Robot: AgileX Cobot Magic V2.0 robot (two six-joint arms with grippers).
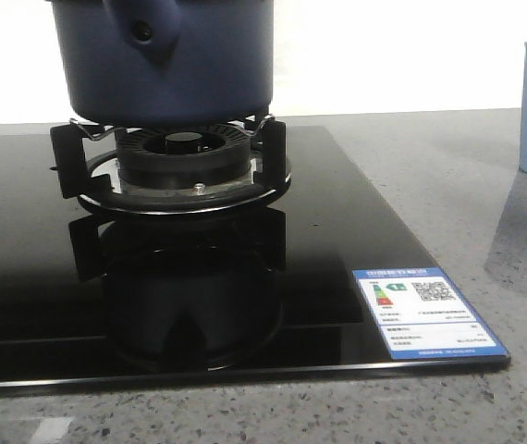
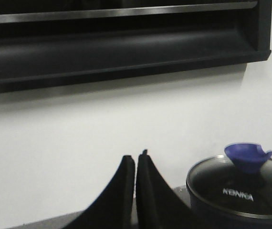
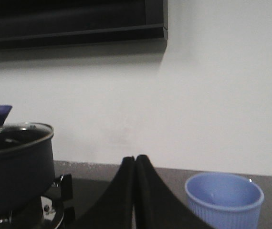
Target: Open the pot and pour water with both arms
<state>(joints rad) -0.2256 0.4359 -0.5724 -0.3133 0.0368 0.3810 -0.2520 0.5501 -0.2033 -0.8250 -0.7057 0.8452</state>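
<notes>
1. Our left end effector (image 2: 136,164) has its two black fingers pressed together, holding nothing, up in the air before a white wall.
2. Our right end effector (image 3: 135,164) is likewise closed on nothing.
3. In the left wrist view we see the pot (image 2: 238,200) just beside the left fingers, its glass lid (image 2: 241,188) on, with a blue knob (image 2: 247,156).
4. The pot sits on the burner (image 1: 185,157) of a black glass hob (image 1: 199,277), which lies on the grey speckled tabletop (image 1: 467,185).
5. A pale blue ribbed cup (image 3: 224,199) stands on the tabletop to the hob's right, well apart from the pot.
</notes>
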